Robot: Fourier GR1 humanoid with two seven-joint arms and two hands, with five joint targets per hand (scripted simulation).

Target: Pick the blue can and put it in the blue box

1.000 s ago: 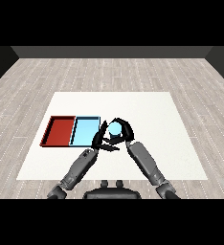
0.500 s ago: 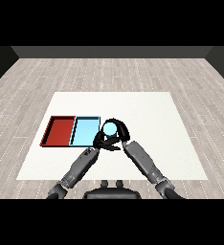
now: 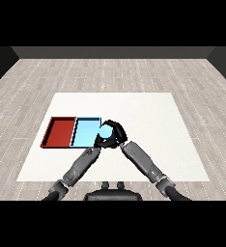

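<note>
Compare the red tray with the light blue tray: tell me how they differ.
The red tray is dark red; the light blue tray is pale blue. The red tray lies at the outer left; the blue tray lies beside the right hand holding the blue can. Both are shallow, rectangular and side by side.

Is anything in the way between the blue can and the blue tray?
No. The right hand is curled round the can, right at the blue tray's right edge. Nothing visible lies between them, and nothing shows inside the tray.

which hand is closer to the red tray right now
Left. The left hand sits below the light blue tray, at its lower right corner; the right hand, curled round the blue can, is farther right.
</note>
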